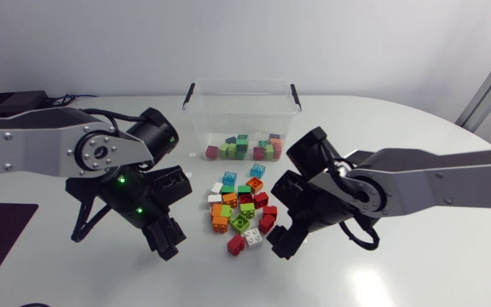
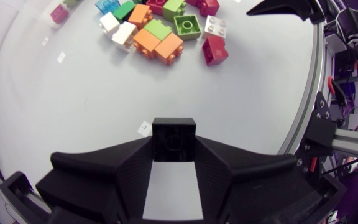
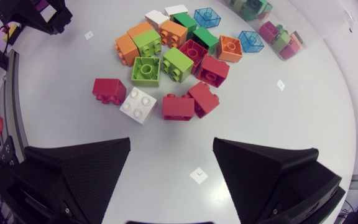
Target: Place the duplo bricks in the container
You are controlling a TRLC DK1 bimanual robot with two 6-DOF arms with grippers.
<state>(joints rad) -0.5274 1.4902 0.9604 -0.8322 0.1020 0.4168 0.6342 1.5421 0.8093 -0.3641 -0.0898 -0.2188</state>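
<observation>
Many duplo bricks (image 1: 244,213) packed tight ahead of right tool (image 3: 171,144), spread wide; risk of pinching two, scattering neighbours; left tool (image 1: 164,237) partly closed, whether empty or holding something unclear.

The white bench (image 1: 382,273) lies bare in front of the heap of coloured plastic bricks (image 1: 242,209). A bare strip separates the heap from the left gripper (image 1: 165,241) on one side and the right gripper (image 1: 281,241) on the other, whose fingers are spread wide with nothing between them. Ahead of the right gripper, a red brick (image 3: 109,90) and a white brick (image 3: 138,104) come first. Behind the heap the clear plastic container (image 1: 196,128) stands near, open on top, its walls barring a low approach.
</observation>
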